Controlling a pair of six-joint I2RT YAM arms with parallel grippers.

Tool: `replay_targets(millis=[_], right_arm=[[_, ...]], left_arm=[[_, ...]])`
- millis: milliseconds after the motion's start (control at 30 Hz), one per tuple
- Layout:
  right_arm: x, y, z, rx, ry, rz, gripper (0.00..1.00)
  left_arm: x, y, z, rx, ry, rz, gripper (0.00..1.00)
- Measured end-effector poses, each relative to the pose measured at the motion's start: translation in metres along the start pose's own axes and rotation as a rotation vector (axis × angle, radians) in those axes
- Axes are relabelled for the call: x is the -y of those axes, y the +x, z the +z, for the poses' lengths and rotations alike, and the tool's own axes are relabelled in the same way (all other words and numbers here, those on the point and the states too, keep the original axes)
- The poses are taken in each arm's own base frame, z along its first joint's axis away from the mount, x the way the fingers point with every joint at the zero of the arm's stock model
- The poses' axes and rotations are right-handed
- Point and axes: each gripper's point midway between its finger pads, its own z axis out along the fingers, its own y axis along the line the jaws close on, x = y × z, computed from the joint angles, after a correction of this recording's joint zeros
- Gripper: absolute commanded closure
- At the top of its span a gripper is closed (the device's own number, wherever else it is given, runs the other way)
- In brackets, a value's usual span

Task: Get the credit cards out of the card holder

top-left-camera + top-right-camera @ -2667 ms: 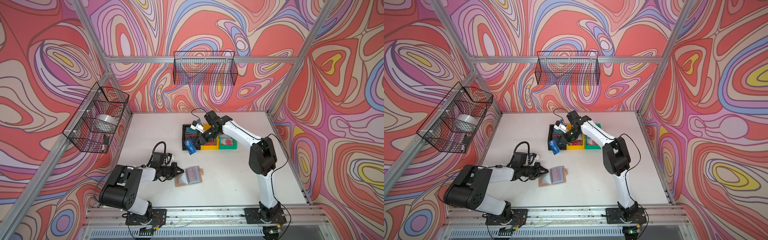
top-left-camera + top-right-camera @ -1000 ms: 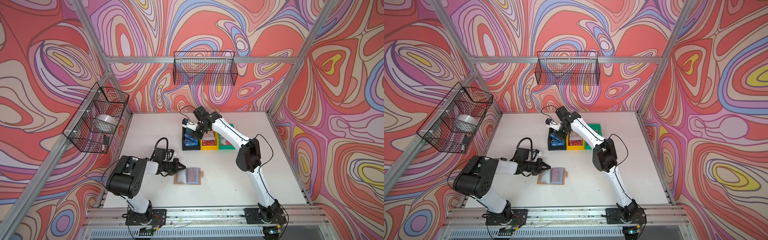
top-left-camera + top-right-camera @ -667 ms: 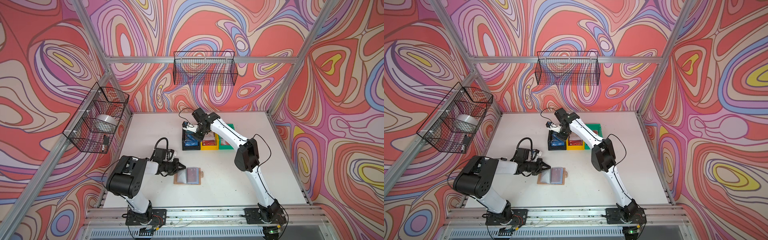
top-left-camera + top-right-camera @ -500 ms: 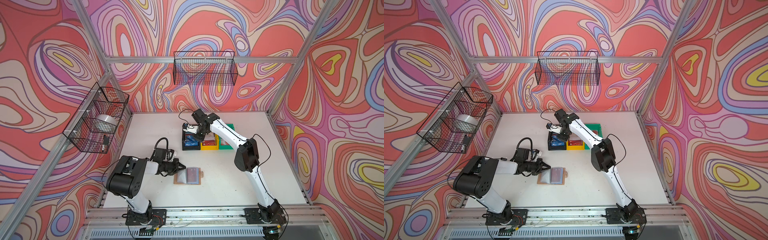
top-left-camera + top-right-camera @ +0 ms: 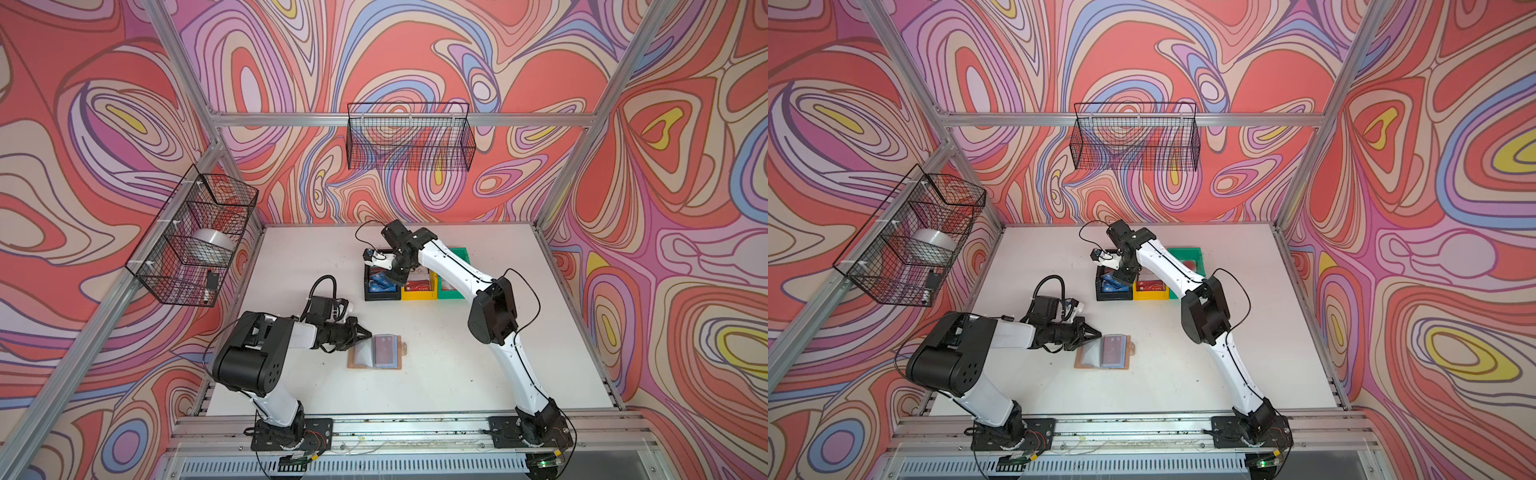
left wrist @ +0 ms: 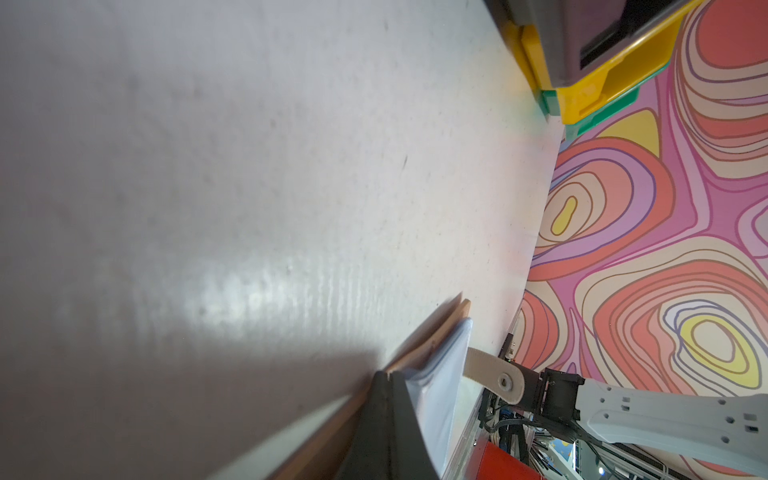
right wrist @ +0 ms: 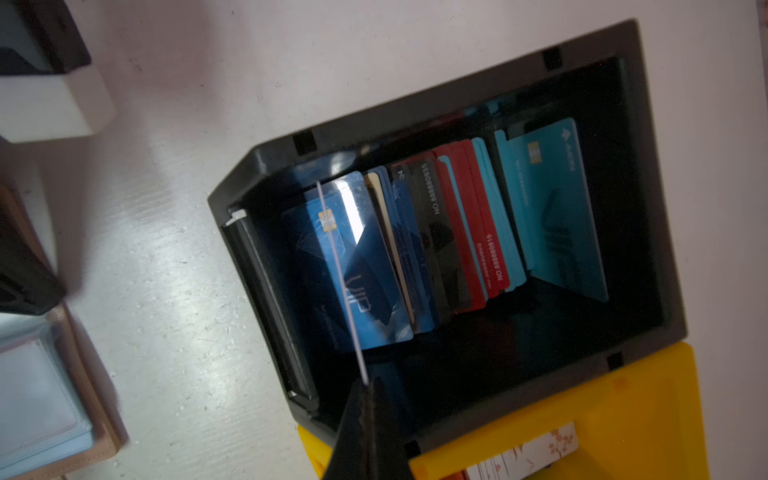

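Card holder: the tan card holder (image 5: 376,353) lies open and flat on the white table (image 5: 457,365), near the front and well apart from the bins.
Inside the holder: a dark red card (image 5: 384,348) sits in a clear sleeve on the right page. The left page looks pale and bluish-grey.
Left gripper: the left gripper (image 5: 368,333) lies low at the holder's left edge. Its fingers are squeezed together and the tips touch a clear sleeve. I cannot tell if the sleeve is pinched.
Right gripper: the right gripper (image 7: 365,392) hangs over the black bin, with its fingers closed tight on a held card (image 7: 343,282). The card shows only its thin edge, so I cannot tell its colour.
Black bin: the black bin (image 7: 415,104) holds many cards standing side by side — a blue card (image 7: 357,266) with "VIP" on it, some dark ones, red cards (image 7: 478,232) and a teal card (image 7: 557,208).
Yellow bin: the yellow bin (image 7: 623,399) touches the black bin. It holds a white card with pink flowers (image 7: 523,453).
Green bin: the green bin (image 5: 457,252) comes next in the row — the right arm hides part of it.
Wire basket: the wire basket (image 5: 166,266) on the left wall holds a silver round thing (image 5: 212,245) and a small dark thing (image 5: 212,280).
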Motion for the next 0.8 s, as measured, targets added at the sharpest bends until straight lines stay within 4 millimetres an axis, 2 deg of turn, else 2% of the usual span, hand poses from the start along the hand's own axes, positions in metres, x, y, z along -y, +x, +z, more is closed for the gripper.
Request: replay_targets(millis=[600, 800], right_arm=[[-0.0055, 0.003, 0.0098, -0.016, 0.007, -0.023, 1.0], [-0.0021, 0.0021, 0.0007, -0.012, 0.032, -0.029, 1.0]], left_arm=[[-0.0002, 0.0003, 0.0, -0.002, -0.002, 0.006, 1.0], [-0.0002, 0.0003, 0.0, -0.002, -0.002, 0.006, 1.0]])
